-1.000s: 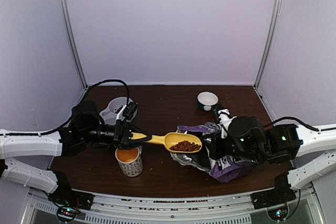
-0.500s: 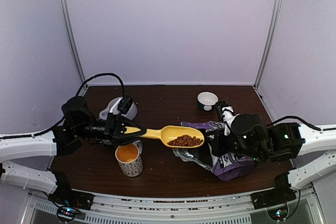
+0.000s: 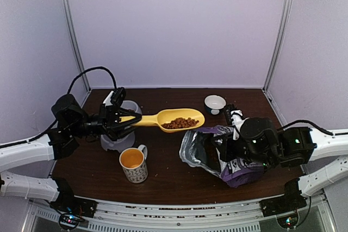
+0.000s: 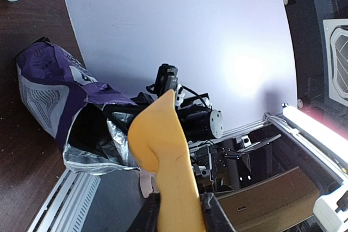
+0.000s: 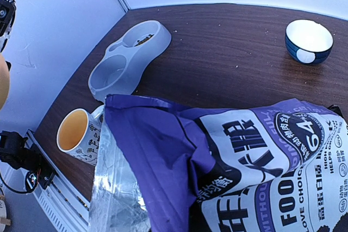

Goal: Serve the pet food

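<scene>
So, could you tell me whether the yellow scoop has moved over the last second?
Yes. The scoop of kibble has lifted back and leftward, from just over the bag's mouth, away from the bag.

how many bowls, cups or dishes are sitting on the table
3: a grey double pet dish at the back left, a blue-and-white bowl at the back right, and a patterned mug near the front left. The bag may hide others.

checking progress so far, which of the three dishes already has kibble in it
The grey double feeder: a few brown pellets lie in its compartment farther from the mug. The blue bowl and the mug both look empty.
</scene>
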You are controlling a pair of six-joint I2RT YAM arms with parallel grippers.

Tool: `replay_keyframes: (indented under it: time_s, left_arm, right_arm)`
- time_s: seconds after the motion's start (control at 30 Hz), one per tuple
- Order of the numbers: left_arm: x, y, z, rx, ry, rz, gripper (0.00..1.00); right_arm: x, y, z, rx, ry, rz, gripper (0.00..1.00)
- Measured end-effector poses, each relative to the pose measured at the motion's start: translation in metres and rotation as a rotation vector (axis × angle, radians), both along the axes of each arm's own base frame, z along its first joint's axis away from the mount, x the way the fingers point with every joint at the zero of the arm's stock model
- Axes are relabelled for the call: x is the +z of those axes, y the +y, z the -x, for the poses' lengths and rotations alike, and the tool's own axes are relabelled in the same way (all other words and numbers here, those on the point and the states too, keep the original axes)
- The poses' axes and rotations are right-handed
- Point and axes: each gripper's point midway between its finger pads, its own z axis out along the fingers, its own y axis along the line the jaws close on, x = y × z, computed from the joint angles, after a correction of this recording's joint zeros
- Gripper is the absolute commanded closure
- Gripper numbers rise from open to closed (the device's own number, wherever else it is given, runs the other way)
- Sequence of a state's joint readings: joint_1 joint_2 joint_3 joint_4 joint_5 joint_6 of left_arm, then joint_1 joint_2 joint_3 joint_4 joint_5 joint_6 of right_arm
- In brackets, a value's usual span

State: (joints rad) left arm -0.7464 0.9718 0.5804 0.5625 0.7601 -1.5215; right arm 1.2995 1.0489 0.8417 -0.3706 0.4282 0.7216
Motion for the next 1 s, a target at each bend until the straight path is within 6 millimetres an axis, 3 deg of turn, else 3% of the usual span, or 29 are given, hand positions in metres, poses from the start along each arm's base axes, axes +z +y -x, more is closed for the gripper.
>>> replay_keyframes:
  time_s: [0.17, 0.33, 0.47, 0.63, 0.73, 1.0]
  left_arm:
    - [0.008, 0.006, -0.009, 0.035, 0.020, 0.033, 1.00]
    - [0.006, 0.037, -0.032, 0.173, 0.034, 0.050, 1.00]
    - [-0.019, 0.079, -0.060, 0.350, 0.071, 0.026, 1.00]
    - [-0.067, 0.125, -0.088, 0.530, 0.170, -0.028, 1.00]
    - [-0.088, 0.144, -0.095, 0.594, 0.213, -0.057, 1.00]
    - [-0.119, 0.188, -0.101, 0.740, 0.245, -0.096, 1.00]
  right_arm:
    - [0.000, 0.000, 0.000, 0.000, 0.000, 0.000, 1.00]
    - [0.000, -0.001, 0.000, -0.001, -0.001, -0.001, 1.00]
    - [0.000, -0.001, 0.000, -0.001, -0.001, 0.000, 1.00]
    - [0.000, -0.001, 0.000, 0.002, -0.004, 0.004, 1.00]
    - [0.000, -0.001, -0.001, 0.003, -0.006, 0.006, 1.00]
    - [0.000, -0.001, -0.001, 0.003, -0.006, 0.007, 1.00]
